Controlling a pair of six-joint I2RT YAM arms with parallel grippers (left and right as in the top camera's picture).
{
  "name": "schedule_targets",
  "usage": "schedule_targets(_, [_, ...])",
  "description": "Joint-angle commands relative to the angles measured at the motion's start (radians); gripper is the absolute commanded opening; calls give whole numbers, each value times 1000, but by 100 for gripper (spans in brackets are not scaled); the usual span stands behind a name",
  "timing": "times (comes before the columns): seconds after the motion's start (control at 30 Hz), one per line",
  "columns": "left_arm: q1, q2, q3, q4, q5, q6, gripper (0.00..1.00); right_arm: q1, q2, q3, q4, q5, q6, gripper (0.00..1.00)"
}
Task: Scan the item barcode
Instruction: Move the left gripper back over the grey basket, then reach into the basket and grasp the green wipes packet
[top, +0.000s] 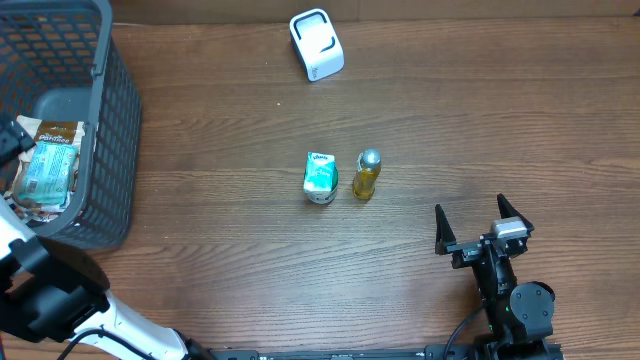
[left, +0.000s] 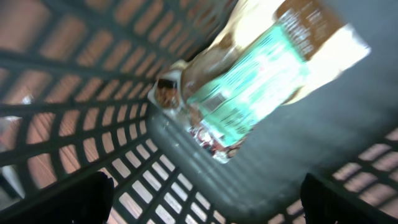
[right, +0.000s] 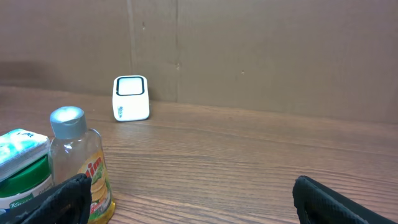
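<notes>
Packets lie in the grey mesh basket (top: 115, 120) at the tabletop's (top: 500, 100) left edge, a teal-and-brown packet (top: 48, 172) uppermost. The left gripper (left: 205, 202) hangs over it inside the basket, fingers spread wide with nothing between them, clear of the packet. Near the middle of the tabletop a green-and-white tub (top: 320, 178) sits just beside an upright yellow bottle (top: 366, 175) with a silver cap, the tub on the basket's side. The white scanner (top: 316, 44) stands at the far edge, well apart from both. The right gripper (top: 469, 203) sits by the near edge toward the right corner, fingers fully spread, holding nothing, facing the bottle and scanner.
</notes>
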Motion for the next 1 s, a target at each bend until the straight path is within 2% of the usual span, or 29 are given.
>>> schedule_targets(0.0, [34,5,-119,74,52,-7,91,-3,-7,-11,2,10,-5,100])
schedule_targets(0.17, [39,5,-220,174,100,-22,88,-3,-7,-11,2,10,-4,100])
schedule_targets(0.27, [40,5,-300,253,99,-84,93,-3,-7,-11,2,10,-4,100])
schedule_targets(0.3, [42,5,-316,270,99,-94,100,-3,-7,-11,2,10,-4,100])
schedule_targets(0.53, [44,5,-406,398,139,-115,100,-3,-7,-11,2,10,-4,100])
schedule_targets(0.7, [44,5,-449,449,136,-152,76,-3,-7,-11,2,10,-4,100])
schedule_targets(0.87, [44,5,-459,467,136,-158,68,-3,-7,-11,2,10,-4,100])
schedule_targets(0.97, [44,5,-459,470,136,-158,68,-3,-7,-11,2,10,-5,100])
